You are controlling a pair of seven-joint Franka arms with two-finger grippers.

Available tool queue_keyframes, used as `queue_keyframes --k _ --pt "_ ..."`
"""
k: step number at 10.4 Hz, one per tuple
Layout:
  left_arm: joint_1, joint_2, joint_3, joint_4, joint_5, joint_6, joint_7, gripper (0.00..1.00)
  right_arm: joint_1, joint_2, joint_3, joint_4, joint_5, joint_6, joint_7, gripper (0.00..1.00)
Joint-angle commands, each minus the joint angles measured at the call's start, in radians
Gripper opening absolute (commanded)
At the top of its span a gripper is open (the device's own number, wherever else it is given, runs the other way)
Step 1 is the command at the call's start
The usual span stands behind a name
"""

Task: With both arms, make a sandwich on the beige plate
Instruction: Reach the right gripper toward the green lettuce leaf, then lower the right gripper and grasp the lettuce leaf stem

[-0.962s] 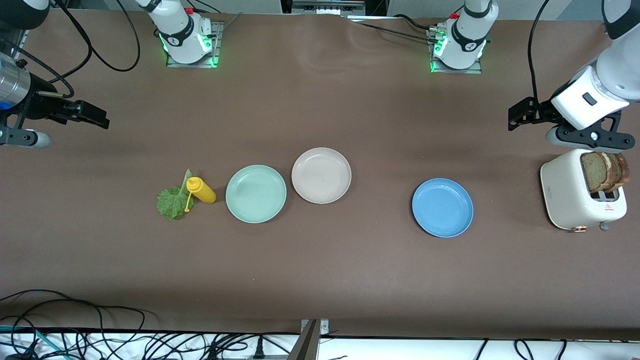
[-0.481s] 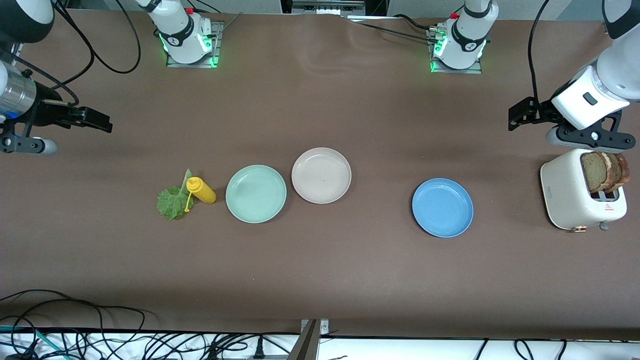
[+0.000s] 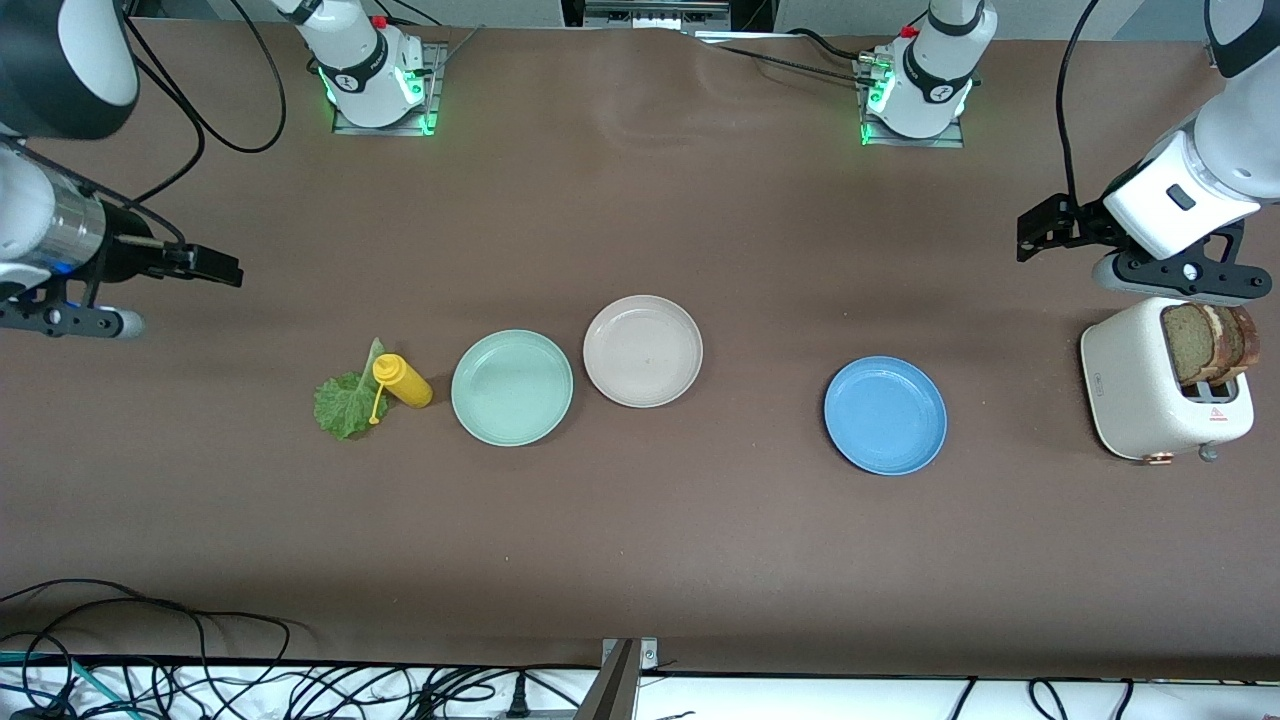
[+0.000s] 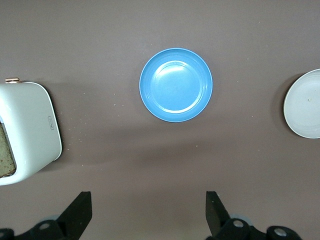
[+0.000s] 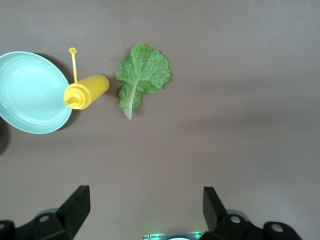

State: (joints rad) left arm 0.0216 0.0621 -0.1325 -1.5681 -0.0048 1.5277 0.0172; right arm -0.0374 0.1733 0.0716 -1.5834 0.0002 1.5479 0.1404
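The beige plate (image 3: 643,350) sits empty mid-table and shows at the edge of the left wrist view (image 4: 305,103). A green lettuce leaf (image 3: 345,402) lies flat toward the right arm's end; the right wrist view (image 5: 142,75) shows it too. Two brown bread slices (image 3: 1210,342) stand in a white toaster (image 3: 1150,395) at the left arm's end. My right gripper (image 3: 215,268) is open and empty over bare table near the lettuce (image 5: 146,210). My left gripper (image 3: 1035,232) is open and empty over bare table beside the toaster (image 4: 148,212).
A yellow squeeze bottle (image 3: 402,381) lies against the lettuce, its cap off on a strap. A mint-green plate (image 3: 511,387) sits beside the beige plate. A blue plate (image 3: 885,415) sits between the beige plate and the toaster. Cables run along the table's front edge.
My right gripper has moved toward the lettuce and the middle of the table. The left arm has not moved.
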Motion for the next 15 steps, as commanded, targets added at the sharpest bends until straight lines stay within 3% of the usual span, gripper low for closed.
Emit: queue_keyframes --k 1,7,10,15 --pt "0.004 0.008 -0.004 0.025 -0.006 -0.008 0.006 1.00 -0.007 0.031 -0.012 -0.015 -0.002 0.038 -0.010 1.00" --pt "0.004 0.008 -0.006 0.025 0.003 -0.008 0.006 1.00 -0.004 0.182 -0.038 -0.015 0.007 0.162 0.145 1.00" --pt "0.007 0.010 -0.001 0.023 -0.006 -0.008 0.009 1.00 -0.028 0.258 -0.046 -0.017 0.125 0.220 0.191 1.00" --pt "0.015 0.007 -0.006 0.025 -0.010 -0.008 0.006 1.00 -0.045 0.360 -0.044 -0.015 0.190 0.328 0.191 1.00"
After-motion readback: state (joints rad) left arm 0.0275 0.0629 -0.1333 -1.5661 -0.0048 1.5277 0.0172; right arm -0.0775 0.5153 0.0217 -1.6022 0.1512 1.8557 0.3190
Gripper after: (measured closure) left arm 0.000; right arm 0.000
